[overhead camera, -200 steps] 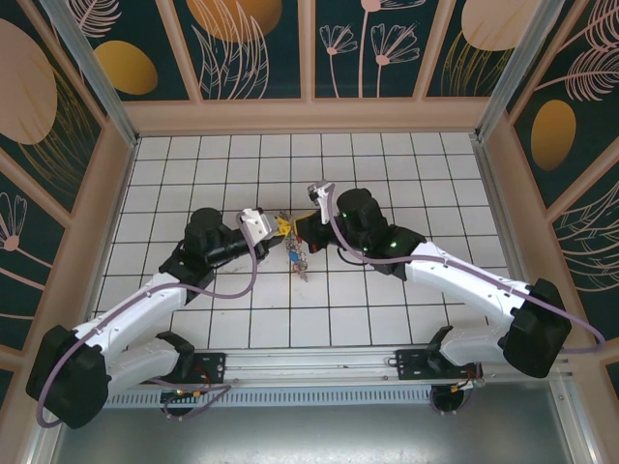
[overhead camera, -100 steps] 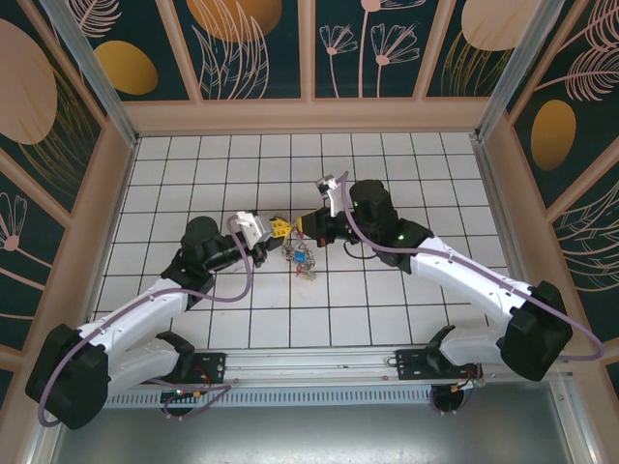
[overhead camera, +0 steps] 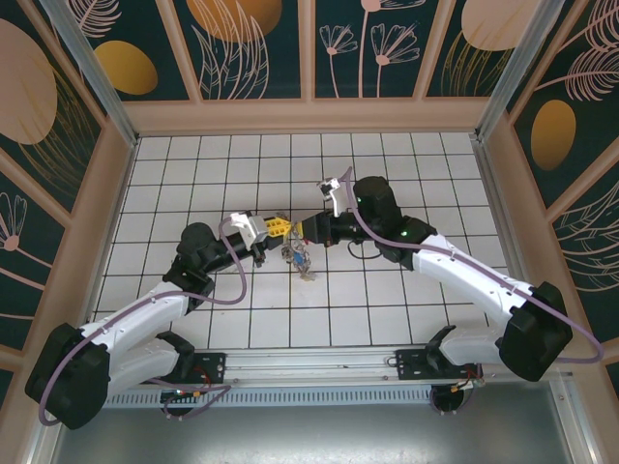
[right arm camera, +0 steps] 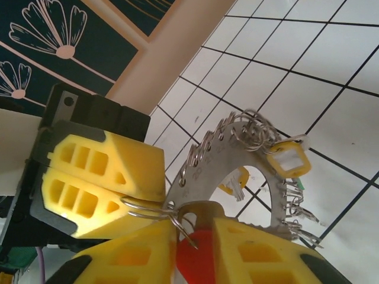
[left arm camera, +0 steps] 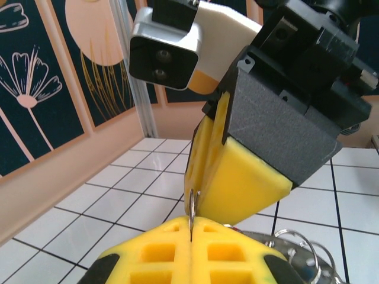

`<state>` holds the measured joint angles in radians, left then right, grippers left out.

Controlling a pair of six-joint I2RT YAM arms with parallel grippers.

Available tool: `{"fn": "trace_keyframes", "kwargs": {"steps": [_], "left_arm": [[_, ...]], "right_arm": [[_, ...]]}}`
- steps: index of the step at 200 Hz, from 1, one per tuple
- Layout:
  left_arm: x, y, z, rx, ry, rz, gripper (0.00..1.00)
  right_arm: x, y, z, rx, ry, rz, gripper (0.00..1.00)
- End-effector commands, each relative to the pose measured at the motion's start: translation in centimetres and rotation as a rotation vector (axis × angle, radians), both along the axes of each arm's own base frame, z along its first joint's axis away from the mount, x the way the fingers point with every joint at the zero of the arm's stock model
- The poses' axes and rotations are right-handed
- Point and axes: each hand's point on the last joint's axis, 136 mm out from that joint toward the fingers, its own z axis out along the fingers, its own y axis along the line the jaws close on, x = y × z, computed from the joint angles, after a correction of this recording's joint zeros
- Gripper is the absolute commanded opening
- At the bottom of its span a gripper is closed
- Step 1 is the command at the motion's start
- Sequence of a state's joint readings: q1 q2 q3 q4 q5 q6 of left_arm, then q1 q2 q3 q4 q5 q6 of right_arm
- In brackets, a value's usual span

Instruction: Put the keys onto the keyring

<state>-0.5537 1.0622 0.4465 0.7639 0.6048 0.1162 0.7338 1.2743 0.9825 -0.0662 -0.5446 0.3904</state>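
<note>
Left gripper (left arm camera: 190,228) pressed together on the thin keyring (left arm camera: 192,207), above the middle of the table (overhead camera: 406,319), right gripper (right arm camera: 195,234) tip to tip with it, red key (right arm camera: 194,260) between its fingers, whether gripped I cannot tell, other keys (right arm camera: 285,160) hanging from a curved metal plate (right arm camera: 204,174) just beyond.

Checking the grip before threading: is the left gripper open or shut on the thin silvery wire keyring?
Shut on the thin silvery wire keyring: the left gripper has its yellow fingers pressed together, wire pinched between.
</note>
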Motion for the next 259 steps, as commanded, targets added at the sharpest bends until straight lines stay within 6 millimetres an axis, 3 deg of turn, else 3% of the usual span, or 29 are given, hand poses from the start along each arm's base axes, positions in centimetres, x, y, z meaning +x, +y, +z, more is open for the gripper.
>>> {"fn": "trace_keyframes", "kwargs": {"steps": [1, 35, 69, 96, 130, 149, 171, 221, 259], "left_arm": [[-1.1, -0.2, 3.4, -0.088, -0.103, -0.046, 0.0], [-1.2, -0.3, 3.8, -0.102, -0.103, -0.056, 0.0], [-1.6, -0.3, 4.1, -0.122, -0.092, -0.076, 0.0], [-1.9, -0.3, 4.4, -0.144, -0.081, -0.095, 0.0], [-2.7, -0.6, 4.8, -0.163, -0.064, -0.149, 0.0], [-3.1, -0.9, 4.8, -0.158, -0.055, -0.186, 0.0], [-3.6, -1.2, 4.8, -0.152, -0.048, -0.23, 0.0], [-3.8, -1.3, 4.8, -0.15, -0.043, -0.251, 0.0], [-4.0, -1.6, 4.6, -0.146, -0.041, -0.277, 0.0]], "right_arm": [[0.2, -0.7, 2.4, 0.008, -0.074, 0.011, 0.28], [0.1, -1.9, 4.2, -0.018, -0.225, 0.042, 0.37], [0.0, -2.9, 5.0, -0.092, -0.419, 0.078, 0.36], [-0.6, -2.8, 5.7, -0.109, -0.523, 0.138, 0.36], [-2.1, -2.4, 5.5, -0.187, -0.827, 0.226, 0.38], [-2.4, -2.4, 5.3, -0.205, -0.871, 0.259, 0.33], [-3.1, -2.3, 5.2, -0.236, -0.933, 0.322, 0.41], [-3.8, -1.8, 3.6, -0.26, -0.887, 0.428, 0.42], [-4.0, -1.2, 3.6, -0.234, -0.886, 0.441, 0.32]]}}
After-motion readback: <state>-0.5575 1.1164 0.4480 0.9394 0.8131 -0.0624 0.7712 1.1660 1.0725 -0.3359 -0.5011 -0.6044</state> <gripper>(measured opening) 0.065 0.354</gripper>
